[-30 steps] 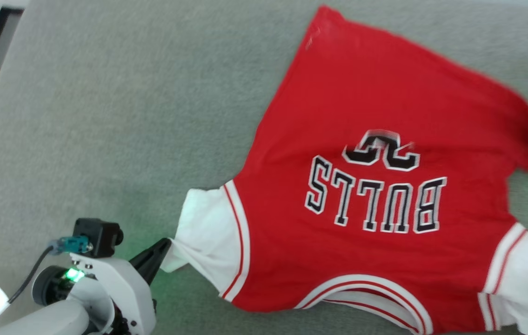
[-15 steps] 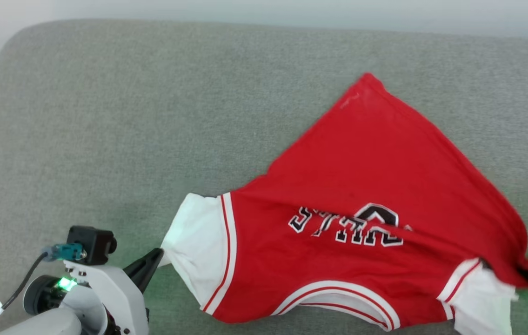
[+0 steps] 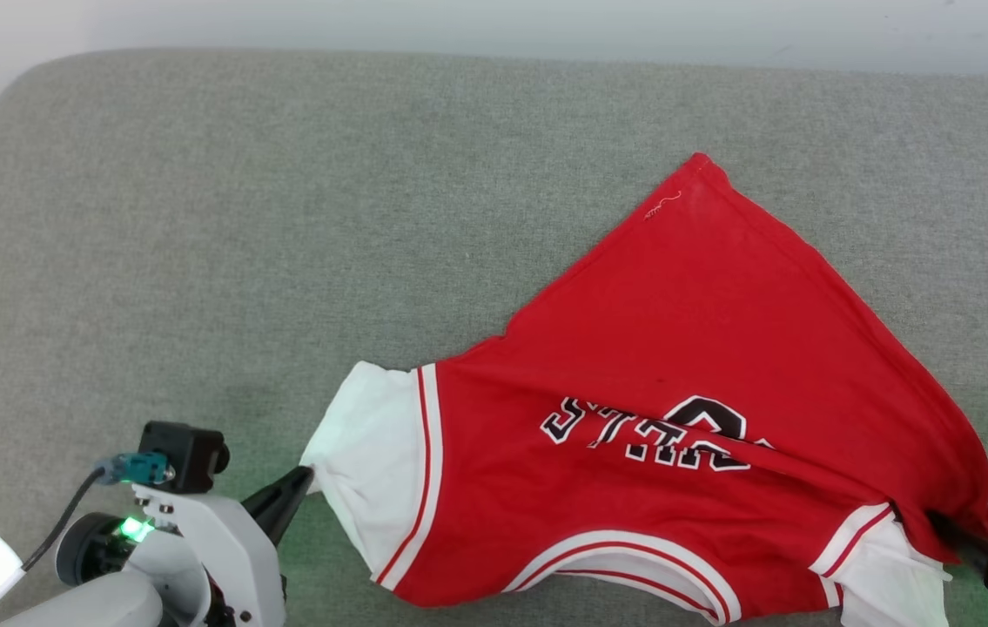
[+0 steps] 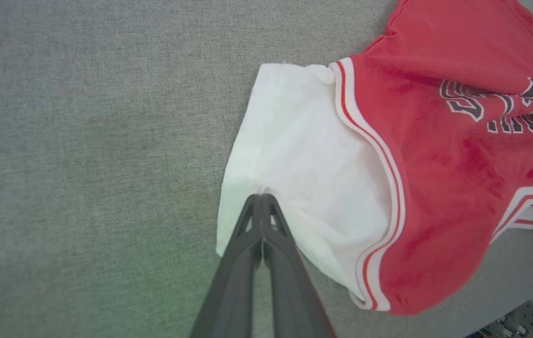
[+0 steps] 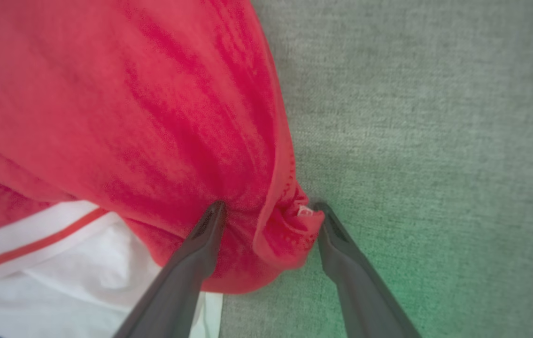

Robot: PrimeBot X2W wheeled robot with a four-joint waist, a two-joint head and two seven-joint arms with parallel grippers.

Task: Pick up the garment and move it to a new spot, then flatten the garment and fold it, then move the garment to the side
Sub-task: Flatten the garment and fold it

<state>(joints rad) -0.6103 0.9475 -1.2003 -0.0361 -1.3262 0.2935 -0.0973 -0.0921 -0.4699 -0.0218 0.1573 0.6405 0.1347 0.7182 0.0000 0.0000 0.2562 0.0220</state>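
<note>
- A soft, bright red T-shirt [image 3: 685, 348] with white sleeves lies on the grey cloth-covered counter [image 3: 241, 218]. It is on the right half, on the side near me.
- The red T-shirt is not flat. One red corner points to the far side, and a fold of red cloth hides part of the black-and-white letters [image 3: 650, 435].
- My left claw [image 4: 261, 199] is pinched tight on the edge of the left white sleeve [image 4: 304, 155]. Its two dark fingers are pressed together, with the white cloth caught at the tips.
- My right claw [image 5: 271, 206] is at the near right corner of the red T-shirt. Its two dark fingers stand wide apart.
- A bunched-up lump of red cloth sits between those fingers. I cannot tell if they press on it.
- The right white sleeve [image 3: 890, 575] pokes out from under the red cloth, just beside my right claw.
- A soft green glow falls on the counter by each claw.
</note>
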